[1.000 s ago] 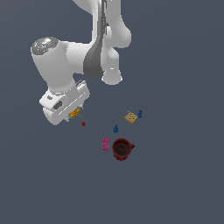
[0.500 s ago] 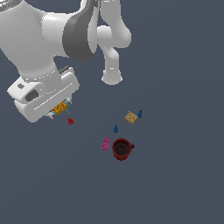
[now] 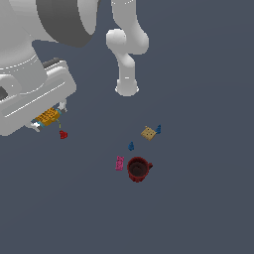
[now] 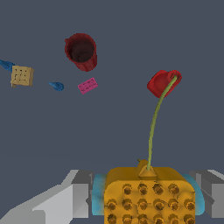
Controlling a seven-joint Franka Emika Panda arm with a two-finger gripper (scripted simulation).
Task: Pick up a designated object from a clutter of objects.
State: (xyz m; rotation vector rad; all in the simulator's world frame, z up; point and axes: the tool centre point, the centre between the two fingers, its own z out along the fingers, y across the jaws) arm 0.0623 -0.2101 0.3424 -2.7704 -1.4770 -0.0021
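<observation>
Two grey fingers (image 4: 78,192) of the gripper (image 4: 148,197) press against opposite sides of the orange piece (image 4: 148,197), so the hand is closed down to the width of that piece and has it clamped; teal edging shows at both flanks where the pads meet it; its studded grid top faces the wrist camera; a thin green string (image 4: 154,127) runs from its near edge to a small red bit (image 4: 161,83) at the far end. In the exterior view the gripper (image 3: 48,118) sits under the large white arm at the exterior view's left, the orange piece (image 3: 47,117) between its fingers, the red bit (image 3: 63,134) just below it; well apart, toward the exterior view's right, lie the tan square (image 3: 148,133), two blue bits (image 3: 131,146), the pink block (image 3: 119,163) and the dark red mug (image 3: 138,168); pink block just beside the mug.
</observation>
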